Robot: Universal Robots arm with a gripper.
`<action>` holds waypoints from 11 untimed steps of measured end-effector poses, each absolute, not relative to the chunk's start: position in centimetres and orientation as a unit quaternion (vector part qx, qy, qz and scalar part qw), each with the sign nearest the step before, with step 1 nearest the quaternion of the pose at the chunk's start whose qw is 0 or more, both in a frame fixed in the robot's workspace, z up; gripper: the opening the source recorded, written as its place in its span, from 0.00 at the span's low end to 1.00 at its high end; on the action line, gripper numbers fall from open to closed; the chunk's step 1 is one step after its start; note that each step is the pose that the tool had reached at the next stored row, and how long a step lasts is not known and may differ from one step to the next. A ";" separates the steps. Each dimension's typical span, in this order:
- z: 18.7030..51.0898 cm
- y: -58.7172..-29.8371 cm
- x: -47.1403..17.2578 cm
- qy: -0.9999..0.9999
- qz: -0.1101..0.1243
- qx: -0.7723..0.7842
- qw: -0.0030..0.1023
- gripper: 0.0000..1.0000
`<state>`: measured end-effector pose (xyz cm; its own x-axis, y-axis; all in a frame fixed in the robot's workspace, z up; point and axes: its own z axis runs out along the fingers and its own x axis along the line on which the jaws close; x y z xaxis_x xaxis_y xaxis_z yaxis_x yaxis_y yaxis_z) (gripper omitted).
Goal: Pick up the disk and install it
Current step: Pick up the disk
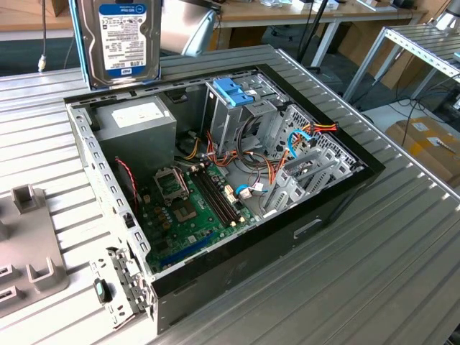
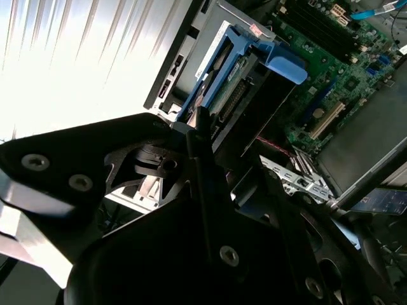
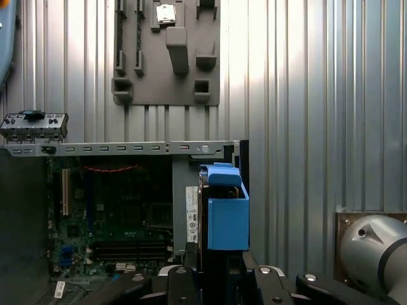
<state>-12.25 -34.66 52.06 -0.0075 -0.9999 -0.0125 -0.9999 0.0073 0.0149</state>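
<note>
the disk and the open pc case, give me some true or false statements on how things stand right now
1. The disk is already installed inside the case. False: the gripper holds it in the air above the case.
2. A light-blue carrier frames the disk. True.
3. The case is open, with the motherboard in sight. True.
4. The grey fixture plate lies at the exterior view's right of the case. False: it lies at the exterior view's left.
</note>
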 end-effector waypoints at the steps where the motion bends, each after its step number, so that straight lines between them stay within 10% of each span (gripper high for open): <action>1: 52.1 -34.7 -12.0 -0.710 -0.010 0.704 0.001 0.35; 11: 52.1 -34.7 -11.6 -0.710 -0.010 0.704 0.001 0.35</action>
